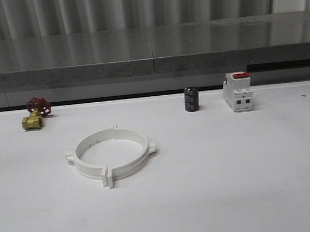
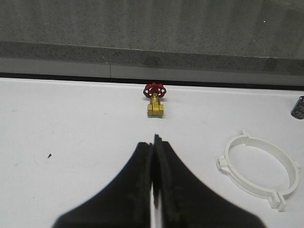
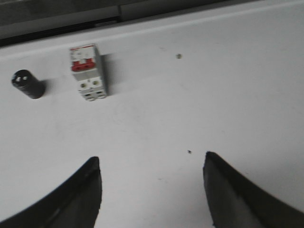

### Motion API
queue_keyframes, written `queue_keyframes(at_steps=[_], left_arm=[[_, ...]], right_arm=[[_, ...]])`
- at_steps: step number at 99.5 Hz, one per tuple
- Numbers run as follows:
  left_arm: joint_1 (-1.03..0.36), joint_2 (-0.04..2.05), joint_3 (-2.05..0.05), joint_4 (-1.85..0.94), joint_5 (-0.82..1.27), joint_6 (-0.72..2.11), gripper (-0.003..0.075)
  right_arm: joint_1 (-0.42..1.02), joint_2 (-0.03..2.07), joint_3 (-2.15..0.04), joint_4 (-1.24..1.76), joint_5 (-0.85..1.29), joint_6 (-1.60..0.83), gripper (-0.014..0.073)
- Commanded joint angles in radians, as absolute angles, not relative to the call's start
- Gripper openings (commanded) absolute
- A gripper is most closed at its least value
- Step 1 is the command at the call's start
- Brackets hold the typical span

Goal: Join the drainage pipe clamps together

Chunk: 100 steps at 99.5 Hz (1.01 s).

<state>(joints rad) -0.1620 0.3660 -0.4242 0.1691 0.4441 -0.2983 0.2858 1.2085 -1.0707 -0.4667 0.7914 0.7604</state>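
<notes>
On the white bench point(image 1: 248, 184), nearest the camera and left of centre in the front view, the two white plastic half-ring drainage pipe clamps point(image 1: 112, 154) lie flat, closed into one wide ring with their end tabs meeting at the near edge and apparently at the far edge, though that far joint is small and hard to read. Farther back, at the left of the frame, a small brass valve with a red handwheel point(image 1: 36, 112) sits near the bench's rear edge. Right of centre stands a short dark cylinder point(image 1: 191, 99), and just beyond it to the right a white boxy block with a red top point(image 1: 237, 91). In the left wrist view, the left gripper point(image 2: 155, 142) hovers with its black fingers pressed together on nothing, the ring off to one side. In the right wrist view, the right gripper point(image 3: 153, 164) has its fingers spread wide over bare bench.
</notes>
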Motion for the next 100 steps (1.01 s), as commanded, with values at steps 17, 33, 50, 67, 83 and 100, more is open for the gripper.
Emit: queue_keyframes(at_steps=[17, 33, 50, 67, 83, 100], left_arm=[[-0.159, 0.373, -0.453, 0.170, 0.365, -0.298, -0.0020], [-0.159, 0.373, -0.453, 0.170, 0.365, -0.298, -0.0020], [-0.159, 0.373, -0.453, 0.170, 0.365, -0.298, -0.0020], [-0.159, 0.373, -0.453, 0.170, 0.365, -0.298, -0.0020], [-0.159, 0.373, -0.453, 0.170, 0.365, -0.298, -0.0020], [-0.159, 0.373, -0.453, 0.170, 0.365, -0.298, -0.0020]], right_arm=[[0.224, 0.865, -0.887, -0.494, 0.770, 0.712, 0.0472], [0.224, 0.676, -0.797, -0.478, 0.848, 0.663, 0.0437], [0.224, 0.549, -0.765, -0.487, 0.916, 0.619, 0.0134], [0.224, 0.523, -0.765, -0.492, 0.935, 0.617, -0.0067], [0.224, 0.523, -0.765, -0.492, 0.934, 0.617, -0.0067], [0.224, 0.523, -0.765, -0.492, 0.934, 0.617, -0.0067]])
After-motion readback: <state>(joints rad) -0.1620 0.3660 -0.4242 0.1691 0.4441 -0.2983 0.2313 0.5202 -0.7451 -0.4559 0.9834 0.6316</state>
